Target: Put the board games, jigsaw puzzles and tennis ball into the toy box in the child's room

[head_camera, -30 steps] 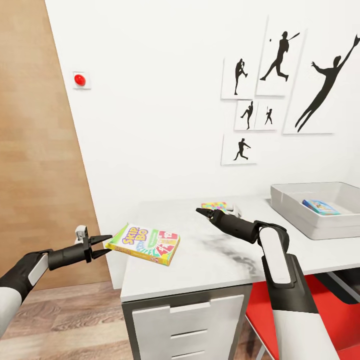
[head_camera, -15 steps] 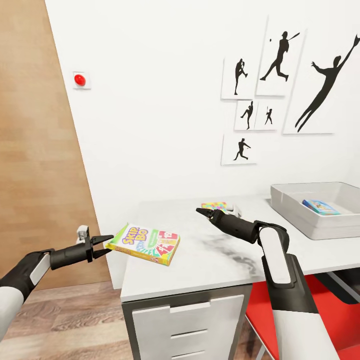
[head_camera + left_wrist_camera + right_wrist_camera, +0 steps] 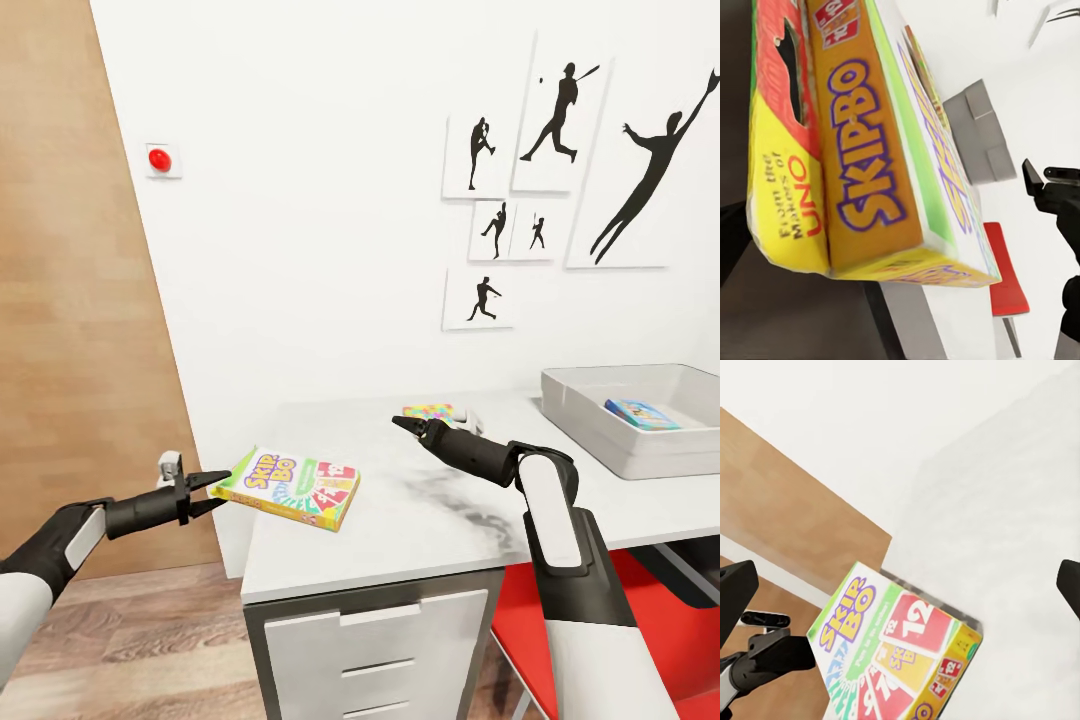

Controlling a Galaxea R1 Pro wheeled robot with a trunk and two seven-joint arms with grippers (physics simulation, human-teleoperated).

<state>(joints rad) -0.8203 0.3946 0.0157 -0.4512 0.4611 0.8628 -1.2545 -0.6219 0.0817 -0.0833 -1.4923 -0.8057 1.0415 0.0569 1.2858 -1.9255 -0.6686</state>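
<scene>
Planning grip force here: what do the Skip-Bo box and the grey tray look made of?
Skip-Bo box: looks like printed cardboard with a slightly glossy finish, given its sharp folded edges and a cut hang-slot seen from the left wrist. Grey tray: probably matte moulded plastic, from its plain, thick sloping walls.

My arms are white shells with black joints — each tapering to a black forearm. The left gripper (image 3: 213, 491) and right gripper (image 3: 402, 423) end in slim, pointed black fingers.

Skip-Bo box (image 3: 291, 487): my view shows green-white lid, purple-yellow lettering, orange side
Toy box (image 3: 600, 425): light grey
My grippers: black
</scene>
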